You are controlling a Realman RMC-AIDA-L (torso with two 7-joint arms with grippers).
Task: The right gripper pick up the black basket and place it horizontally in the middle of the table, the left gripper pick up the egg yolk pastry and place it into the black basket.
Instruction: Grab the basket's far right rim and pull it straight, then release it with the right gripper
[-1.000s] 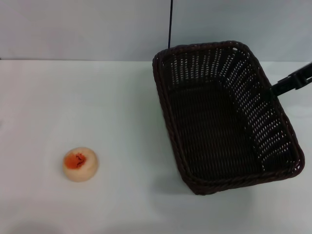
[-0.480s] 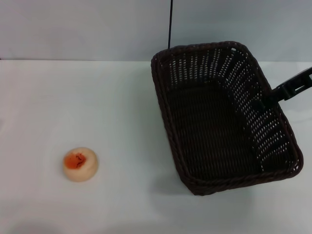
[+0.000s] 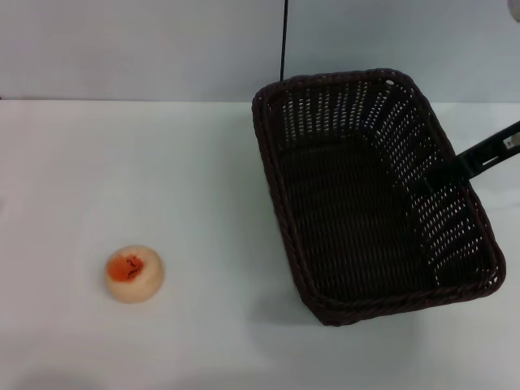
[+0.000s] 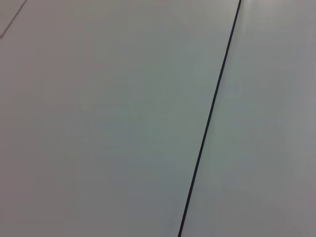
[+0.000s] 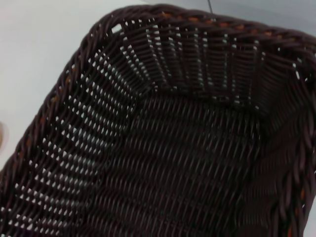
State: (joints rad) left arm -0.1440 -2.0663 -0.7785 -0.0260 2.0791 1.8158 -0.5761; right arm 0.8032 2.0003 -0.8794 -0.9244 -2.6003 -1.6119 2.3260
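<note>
The egg yolk pastry point(image 3: 134, 275) sits alone on the counter point(image 3: 162, 162) at my left, open room all round. The black basket point(image 3: 276, 195) stands right of centre, lengthwise — first step. My right gripper point(image 3: 443, 173) reaches over its right rim; whether the fingers have clamped I cannot tell. Next: grip, lift, turn crosswise.

A plain pale wall point(image 3: 138, 49) rises at the back — a thin black line point(image 3: 283, 39) runs straight up it.
</note>
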